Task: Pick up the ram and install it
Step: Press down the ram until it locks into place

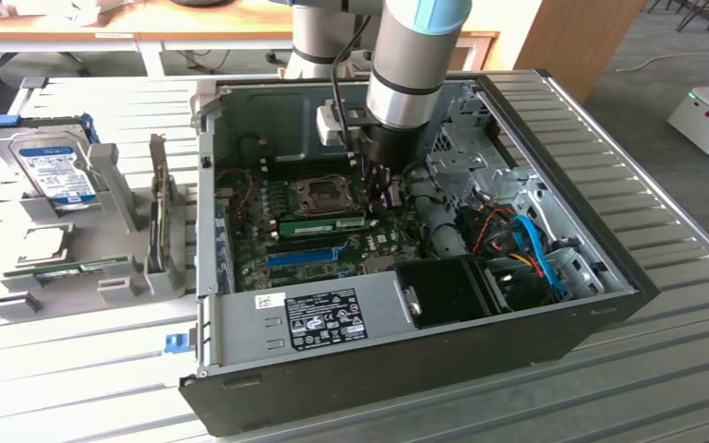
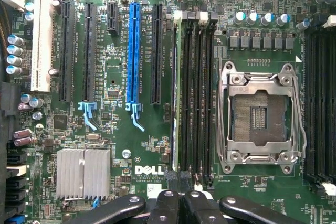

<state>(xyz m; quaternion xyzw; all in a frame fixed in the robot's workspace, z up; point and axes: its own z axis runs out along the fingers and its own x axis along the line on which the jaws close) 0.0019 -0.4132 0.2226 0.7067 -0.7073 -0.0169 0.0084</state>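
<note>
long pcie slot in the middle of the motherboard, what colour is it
Blue slot; clearest in the wrist view.

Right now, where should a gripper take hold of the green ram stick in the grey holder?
Pinch the ram across its two flat faces, mid-length, coming from above: it seems to stand on edge in the grey holder, long top edge exposed, holder blocks at its ends.

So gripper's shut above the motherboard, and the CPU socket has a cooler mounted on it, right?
Not quite. The gripper is shut above the motherboard, but the CPU socket has no cooler mounted on it: the wrist view shows its metal frame uncovered.
</note>
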